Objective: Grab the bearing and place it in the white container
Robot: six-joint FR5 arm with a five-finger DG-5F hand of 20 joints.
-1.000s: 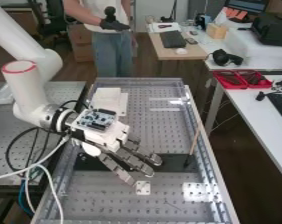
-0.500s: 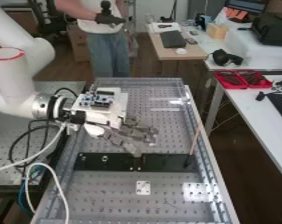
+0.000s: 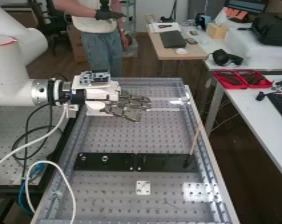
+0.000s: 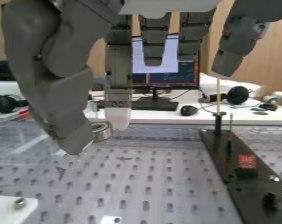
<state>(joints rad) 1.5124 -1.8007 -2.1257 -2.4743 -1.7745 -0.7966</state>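
Dark grey hand (image 3: 128,106), silver bearing (image 4: 107,132), black plate (image 3: 163,163), dotted grey bench (image 3: 118,188)

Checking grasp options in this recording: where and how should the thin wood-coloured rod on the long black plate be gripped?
I'd take the rod by its bare middle, coming level from the white arm: it stands thin and roughly upright above a black holder on the plate.
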